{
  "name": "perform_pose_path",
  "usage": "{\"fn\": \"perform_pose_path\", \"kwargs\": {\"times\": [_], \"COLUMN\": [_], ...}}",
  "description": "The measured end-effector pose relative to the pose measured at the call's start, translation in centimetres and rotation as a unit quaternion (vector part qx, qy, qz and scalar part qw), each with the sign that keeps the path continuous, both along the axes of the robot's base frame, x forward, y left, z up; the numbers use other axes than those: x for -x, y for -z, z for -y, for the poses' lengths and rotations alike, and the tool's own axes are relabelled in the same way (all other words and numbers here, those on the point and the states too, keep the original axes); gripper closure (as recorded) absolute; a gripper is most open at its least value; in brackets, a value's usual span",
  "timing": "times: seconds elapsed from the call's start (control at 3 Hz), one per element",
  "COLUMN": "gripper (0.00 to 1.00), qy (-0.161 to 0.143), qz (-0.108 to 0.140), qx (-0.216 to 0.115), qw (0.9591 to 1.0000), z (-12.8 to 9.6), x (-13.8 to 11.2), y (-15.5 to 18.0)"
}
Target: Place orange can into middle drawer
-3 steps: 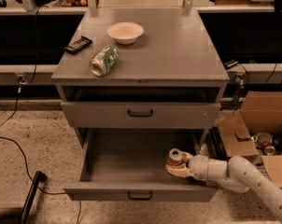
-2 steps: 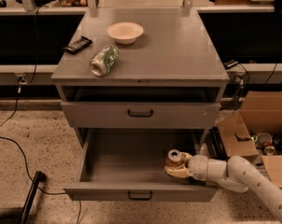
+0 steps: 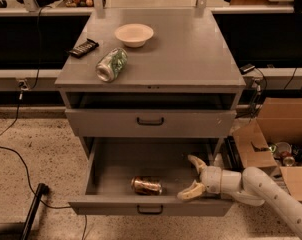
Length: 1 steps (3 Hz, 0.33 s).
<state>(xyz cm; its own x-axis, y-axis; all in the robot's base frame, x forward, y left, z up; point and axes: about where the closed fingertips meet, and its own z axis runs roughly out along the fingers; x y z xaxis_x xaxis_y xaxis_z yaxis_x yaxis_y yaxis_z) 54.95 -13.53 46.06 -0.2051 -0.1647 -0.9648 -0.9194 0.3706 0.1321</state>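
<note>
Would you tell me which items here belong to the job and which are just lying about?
Job: orange can lying in the middle drawer; gripper beside it, fingers open.
Lying about: bowl, green-and-white can, black bar, all on the cabinet top.

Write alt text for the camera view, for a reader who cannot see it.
The orange can lies on its side in the open middle drawer, with the gripper open and empty beside it. A green-and-white can and a bowl sit on the cabinet top.
</note>
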Motion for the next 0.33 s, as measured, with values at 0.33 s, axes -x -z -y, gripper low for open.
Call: {"fn": "perform_pose_path", "kwargs": {"times": [0.33], "gripper": [0.00], "qy": [0.000], "qz": [0.000], "qx": [0.000], "qw": [1.0000], "z": [0.00], "x": [0.00], "y": [0.00]}}
